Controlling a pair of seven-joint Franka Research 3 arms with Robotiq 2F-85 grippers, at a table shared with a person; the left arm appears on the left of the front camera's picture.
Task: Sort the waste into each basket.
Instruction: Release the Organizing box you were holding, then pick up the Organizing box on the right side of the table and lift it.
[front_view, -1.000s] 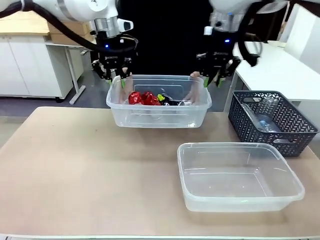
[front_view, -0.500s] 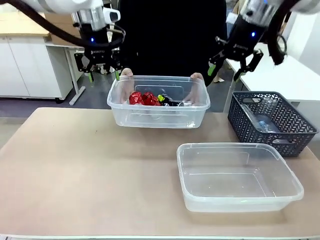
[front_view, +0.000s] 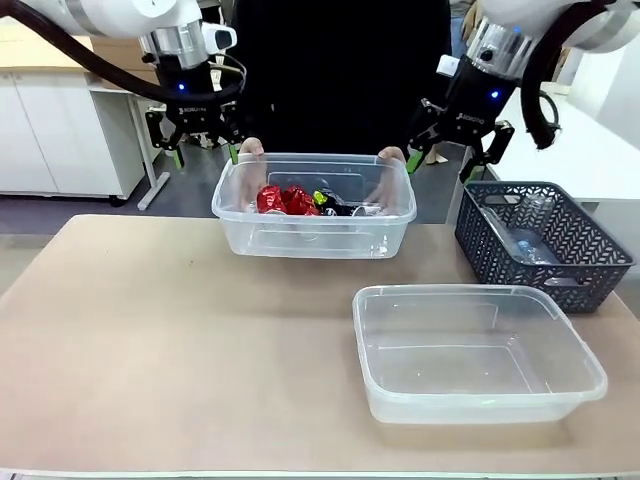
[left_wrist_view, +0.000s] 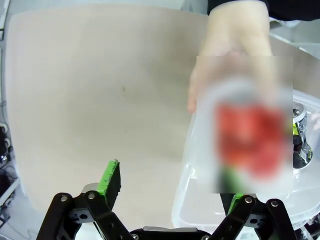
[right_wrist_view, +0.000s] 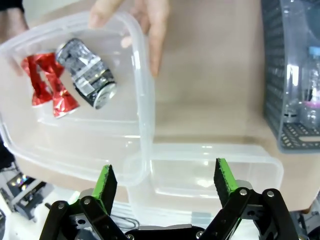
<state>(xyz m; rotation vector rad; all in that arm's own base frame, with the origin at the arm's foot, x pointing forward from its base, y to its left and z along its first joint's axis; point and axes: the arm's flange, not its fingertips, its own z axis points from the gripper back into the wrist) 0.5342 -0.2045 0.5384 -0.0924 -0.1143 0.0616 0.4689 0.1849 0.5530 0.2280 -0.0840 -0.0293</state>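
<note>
Both spread wide and empty: left gripper (front_view: 205, 152) and right gripper (front_view: 440, 165), above the table's (front_view: 150, 330) far edge, flanking a clear tub (front_view: 315, 240) held by a person's hands (front_view: 250, 150). Inside, toward its left end: red cans (front_view: 285, 198), below and inward of the left fingers, likely nearer that arm. Obstacles: rim, hand. Empty second tub (front_view: 480, 292) by near-right corner; lattice basket (front_view: 590, 270) at right edge.

Bright even light, probably overhead; faint shadow under near tub (front_view: 480, 400); wrist views bowed at edges.
</note>
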